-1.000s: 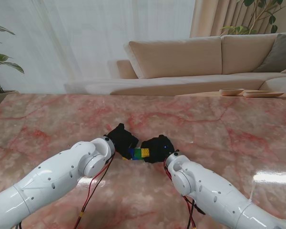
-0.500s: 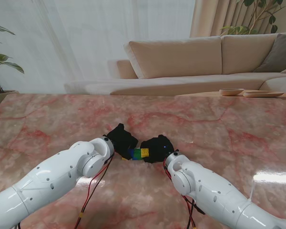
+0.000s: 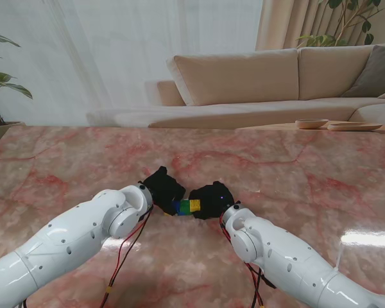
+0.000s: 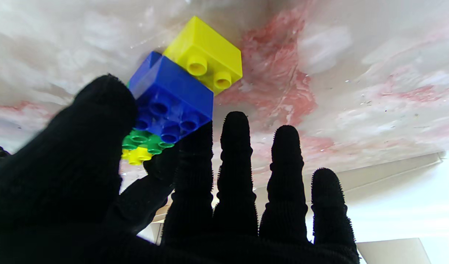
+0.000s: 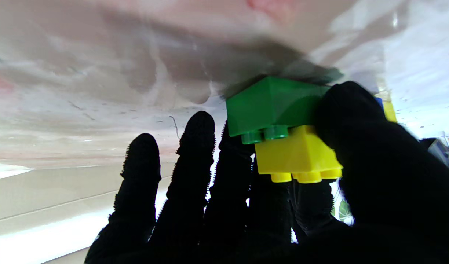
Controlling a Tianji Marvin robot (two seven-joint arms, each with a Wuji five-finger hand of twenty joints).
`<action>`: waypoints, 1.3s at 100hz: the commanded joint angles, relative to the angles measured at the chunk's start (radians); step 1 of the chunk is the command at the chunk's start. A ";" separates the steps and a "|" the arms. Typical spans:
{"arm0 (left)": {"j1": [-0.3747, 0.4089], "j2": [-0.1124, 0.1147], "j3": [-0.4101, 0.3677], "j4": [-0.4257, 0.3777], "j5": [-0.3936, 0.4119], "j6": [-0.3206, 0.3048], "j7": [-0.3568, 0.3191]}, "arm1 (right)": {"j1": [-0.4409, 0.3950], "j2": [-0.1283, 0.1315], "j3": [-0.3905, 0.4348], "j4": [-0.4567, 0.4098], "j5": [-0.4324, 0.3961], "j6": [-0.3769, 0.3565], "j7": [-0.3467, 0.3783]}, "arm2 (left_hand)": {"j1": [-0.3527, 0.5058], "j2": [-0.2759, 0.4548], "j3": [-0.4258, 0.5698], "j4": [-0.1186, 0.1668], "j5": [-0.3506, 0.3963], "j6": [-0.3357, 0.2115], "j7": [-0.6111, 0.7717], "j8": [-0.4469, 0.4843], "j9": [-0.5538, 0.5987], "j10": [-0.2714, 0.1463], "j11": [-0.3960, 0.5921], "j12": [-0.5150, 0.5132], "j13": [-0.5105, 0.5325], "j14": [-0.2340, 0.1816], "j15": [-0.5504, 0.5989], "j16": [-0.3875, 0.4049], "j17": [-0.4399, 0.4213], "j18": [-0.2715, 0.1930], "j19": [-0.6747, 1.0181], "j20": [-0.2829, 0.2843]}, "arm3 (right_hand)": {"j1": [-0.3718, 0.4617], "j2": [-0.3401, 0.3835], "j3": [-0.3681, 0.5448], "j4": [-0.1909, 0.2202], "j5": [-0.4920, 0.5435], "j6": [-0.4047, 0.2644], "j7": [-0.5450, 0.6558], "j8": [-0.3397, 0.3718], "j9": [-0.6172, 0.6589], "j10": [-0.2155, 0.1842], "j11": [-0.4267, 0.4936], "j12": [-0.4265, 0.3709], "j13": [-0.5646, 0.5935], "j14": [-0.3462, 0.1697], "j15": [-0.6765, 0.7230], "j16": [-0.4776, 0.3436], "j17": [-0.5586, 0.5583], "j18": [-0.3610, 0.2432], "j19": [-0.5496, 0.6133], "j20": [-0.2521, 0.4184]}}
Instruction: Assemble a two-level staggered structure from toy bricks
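Both black-gloved hands meet at the middle of the pink marble table (image 3: 289, 173), with a small cluster of bricks between them. The stand view shows a blue brick (image 3: 177, 206), a green brick (image 3: 185, 206) and a yellow brick (image 3: 195, 205) side by side. My left hand (image 3: 163, 186) pinches the blue brick (image 4: 169, 99) between thumb and forefinger, beside another yellow brick (image 4: 204, 55) joined to the blue one. My right hand (image 3: 212, 199) grips the yellow brick (image 5: 298, 156), which is stacked on the green brick (image 5: 272, 106). How the blue brick joins the green one is hidden.
A beige sofa (image 3: 244, 77) stands beyond the table's far edge. A low table with shallow dishes (image 3: 337, 124) sits at the far right, and a plant (image 3: 0, 96) stands at the far left. Red cables (image 3: 125, 256) hang under both forearms.
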 commanded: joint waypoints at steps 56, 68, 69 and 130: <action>0.066 0.002 -0.100 -0.040 0.027 -0.039 0.048 | -0.020 0.003 0.001 0.002 -0.003 0.009 0.028 | -0.052 -0.020 0.009 0.030 -0.069 0.045 -0.152 -0.098 -0.115 0.015 -0.064 -0.074 -0.064 0.001 -0.043 -0.028 -0.023 -0.009 -0.092 -0.007 | 0.033 0.035 0.018 -0.013 0.006 -0.049 -0.012 -0.032 0.005 -0.014 -0.033 -0.038 -0.007 -0.022 0.011 0.008 -0.018 -0.010 0.000 0.025; 0.098 0.002 -0.138 -0.057 0.019 -0.047 0.052 | -0.021 0.004 0.003 -0.001 -0.005 0.009 0.032 | -0.055 0.000 0.011 0.031 -0.055 0.041 -0.154 -0.110 -0.104 0.014 -0.063 -0.078 -0.052 0.001 -0.038 -0.027 -0.022 -0.007 -0.092 -0.002 | 0.034 0.034 0.020 -0.013 0.006 -0.049 -0.013 -0.031 0.006 -0.015 -0.032 -0.038 -0.006 -0.022 0.011 0.008 -0.018 -0.010 0.000 0.025; 0.101 0.002 -0.141 -0.058 0.017 -0.047 0.054 | -0.021 0.004 0.003 -0.001 -0.005 0.009 0.032 | -0.052 0.002 0.012 0.032 -0.053 0.040 -0.152 -0.110 -0.101 0.014 -0.061 -0.078 -0.049 0.001 -0.037 -0.027 -0.021 -0.007 -0.091 0.000 | 0.035 0.034 0.020 -0.013 0.006 -0.049 -0.013 -0.031 0.007 -0.015 -0.031 -0.037 -0.006 -0.022 0.011 0.008 -0.018 -0.010 0.000 0.025; 0.167 0.008 -0.222 -0.071 0.056 -0.046 0.093 | -0.021 0.005 0.002 -0.002 -0.007 0.006 0.033 | 0.161 -0.033 0.007 -0.042 0.109 -0.153 0.120 -0.222 0.154 -0.025 0.023 0.081 0.129 -0.005 0.060 0.042 0.031 0.024 0.078 0.031 | 0.035 0.031 0.029 -0.015 0.007 -0.052 -0.010 -0.032 0.009 -0.014 -0.031 -0.029 -0.004 -0.021 0.012 0.008 -0.018 -0.008 -0.001 0.026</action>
